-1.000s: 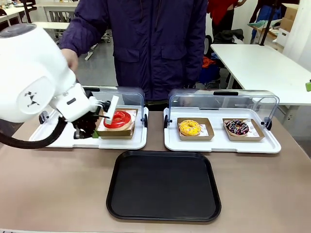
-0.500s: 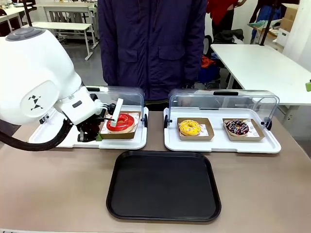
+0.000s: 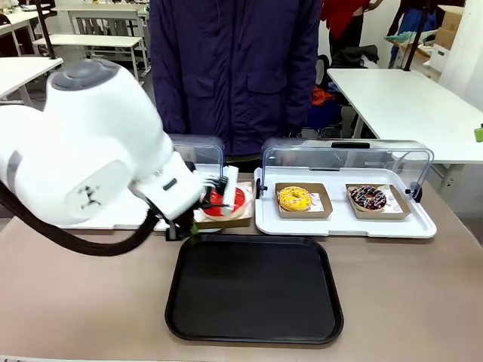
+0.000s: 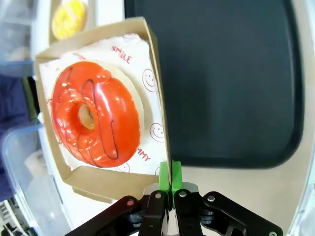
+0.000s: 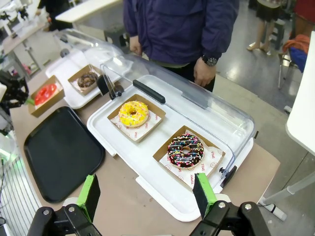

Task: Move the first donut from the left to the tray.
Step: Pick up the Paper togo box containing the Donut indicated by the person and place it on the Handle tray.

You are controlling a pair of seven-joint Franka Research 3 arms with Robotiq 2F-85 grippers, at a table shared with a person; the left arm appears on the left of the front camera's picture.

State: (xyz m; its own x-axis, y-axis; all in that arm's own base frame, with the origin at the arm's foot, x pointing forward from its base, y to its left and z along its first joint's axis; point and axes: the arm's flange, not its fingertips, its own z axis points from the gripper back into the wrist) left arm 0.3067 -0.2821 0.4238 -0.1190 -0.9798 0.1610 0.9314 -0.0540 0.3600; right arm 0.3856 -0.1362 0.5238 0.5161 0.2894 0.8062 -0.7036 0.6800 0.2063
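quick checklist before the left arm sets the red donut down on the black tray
1. Left gripper shut on the cardboard tray wall: ok.
2. Red donut seated on its paper: ok.
3. Black tray bare where the load will land: ok.
4. Load over the black tray: not ok, it hangs at the far rim.
5. Person's hand away from the path: ok.
6. Right gripper open, away from the black tray: ok.

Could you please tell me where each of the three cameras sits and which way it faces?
Front: between the arms, facing the person; left arm reaches the black tray's far rim.
Left wrist: looks along the left gripper, pinching the red donut's cardboard tray.
Right wrist: high, over the open right gripper, toward the yellow donut.
All three show the red donut and black tray.
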